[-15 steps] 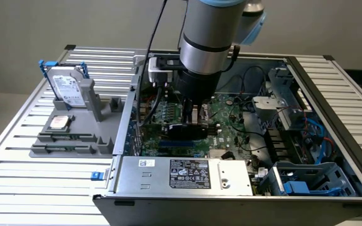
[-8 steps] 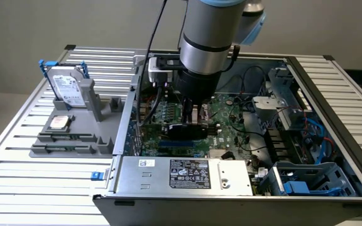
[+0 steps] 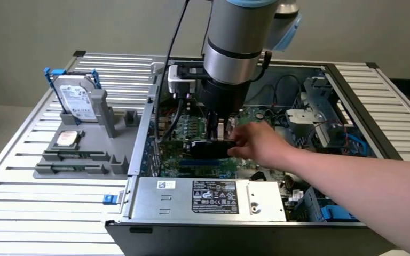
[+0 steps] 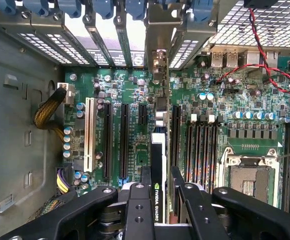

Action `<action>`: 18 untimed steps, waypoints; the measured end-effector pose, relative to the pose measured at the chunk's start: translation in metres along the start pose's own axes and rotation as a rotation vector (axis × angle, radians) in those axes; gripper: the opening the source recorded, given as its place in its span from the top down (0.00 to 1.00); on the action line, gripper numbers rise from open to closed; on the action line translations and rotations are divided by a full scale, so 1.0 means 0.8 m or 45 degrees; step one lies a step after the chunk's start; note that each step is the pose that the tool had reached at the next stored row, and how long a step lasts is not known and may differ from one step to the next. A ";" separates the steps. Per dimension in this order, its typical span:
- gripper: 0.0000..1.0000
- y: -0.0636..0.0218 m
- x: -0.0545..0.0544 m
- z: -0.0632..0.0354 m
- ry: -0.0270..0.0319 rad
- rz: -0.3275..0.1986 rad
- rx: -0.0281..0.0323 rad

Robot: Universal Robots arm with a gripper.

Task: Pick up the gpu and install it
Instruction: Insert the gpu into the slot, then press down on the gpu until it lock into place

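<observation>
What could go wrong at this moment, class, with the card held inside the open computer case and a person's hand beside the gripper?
1. A person's hand touches the gpu right beside the gripper; any arm motion could pinch the fingers.
2. In the wrist view the gpu hangs edge-on above the motherboard slots; if misaligned, pressing down could damage a slot or nearby capacitors.
3. The end bracket sits close to the rear slot covers and may catch.

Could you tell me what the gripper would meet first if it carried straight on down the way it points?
Probably the motherboard: the gripper, shut on the gpu, points straight at its expansion slots. A person's hand also touches the card; depth is unclear.
</observation>
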State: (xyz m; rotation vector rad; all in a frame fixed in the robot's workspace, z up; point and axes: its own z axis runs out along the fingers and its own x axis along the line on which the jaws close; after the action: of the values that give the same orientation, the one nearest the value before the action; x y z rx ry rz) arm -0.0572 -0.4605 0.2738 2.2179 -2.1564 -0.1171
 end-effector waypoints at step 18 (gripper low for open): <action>0.09 0.000 0.000 0.000 0.0000 0.000 0.0000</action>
State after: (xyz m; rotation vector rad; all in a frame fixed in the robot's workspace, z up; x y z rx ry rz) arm -0.0572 -0.4605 0.2738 2.2179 -2.1564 -0.1171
